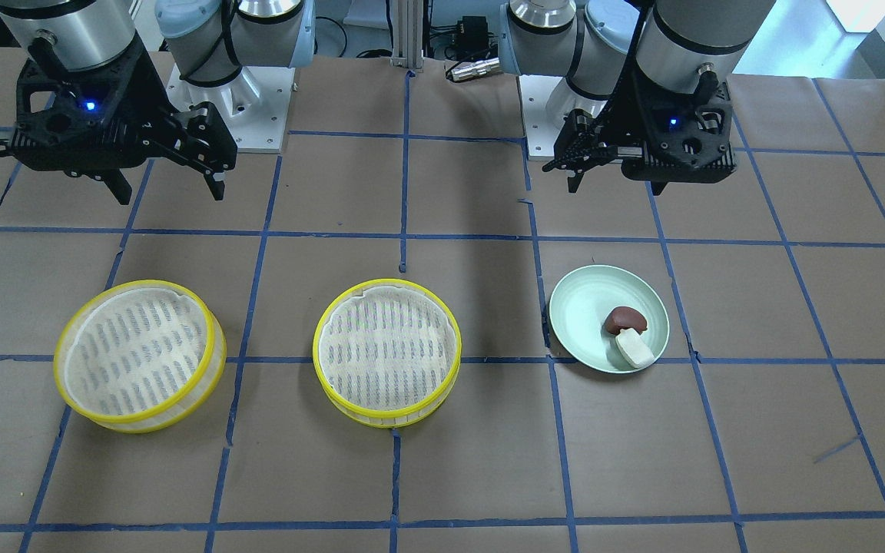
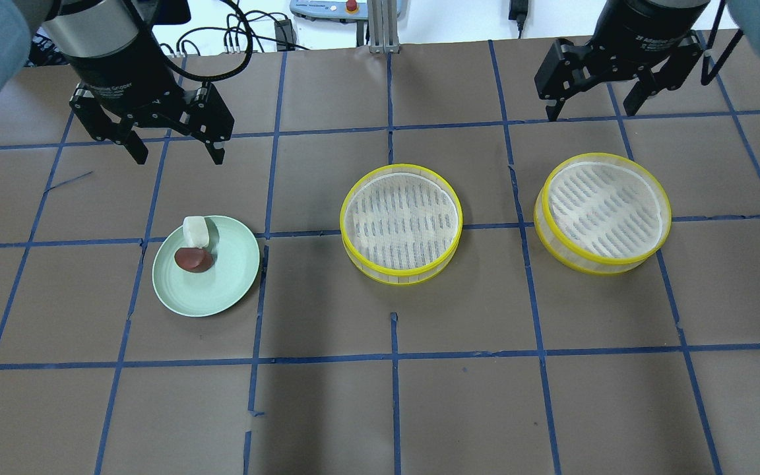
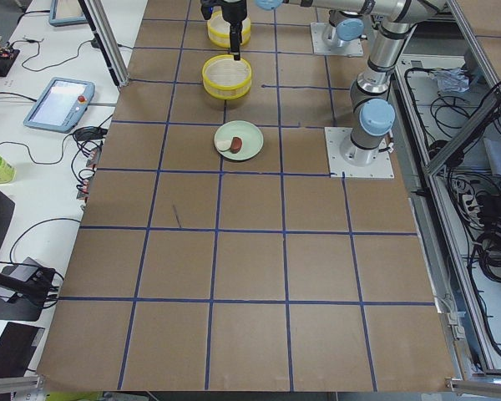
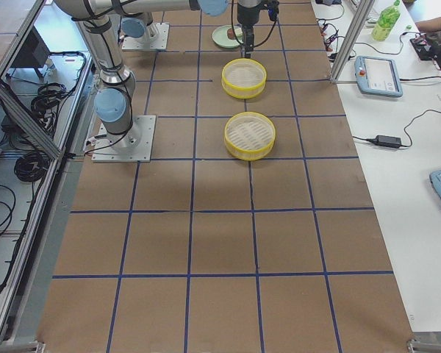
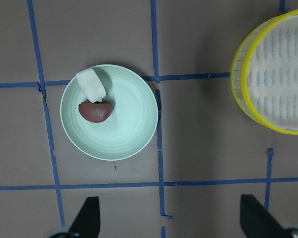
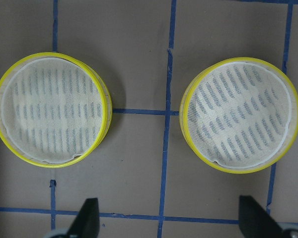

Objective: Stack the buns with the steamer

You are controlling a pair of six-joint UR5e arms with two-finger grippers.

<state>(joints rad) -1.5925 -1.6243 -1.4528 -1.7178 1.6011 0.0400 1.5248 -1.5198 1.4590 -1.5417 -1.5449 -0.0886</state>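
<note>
Brown paper table (image 2: 380, 409), blue tape grid, wide free room around items. Left gripper (image 2: 177, 155) spread; below it plate (image 2: 229, 272), cream bun (image 2: 195, 231) overhanging rim, long axis aimed at touching brown bun (image 2: 194, 259). Right gripper (image 2: 592, 112) spread above end steamer (image 2: 603, 212); middle steamer (image 2: 401, 224) apart.

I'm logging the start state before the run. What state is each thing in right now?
Left tool: open, empty, above the table.
Right tool: open, empty, above the table.
Brown bun: on the green plate.
White bun: at that plate's edge, touching the brown bun.
Centre steamer tray: upright, empty.
Right-hand steamer tray: upright, empty.
</note>
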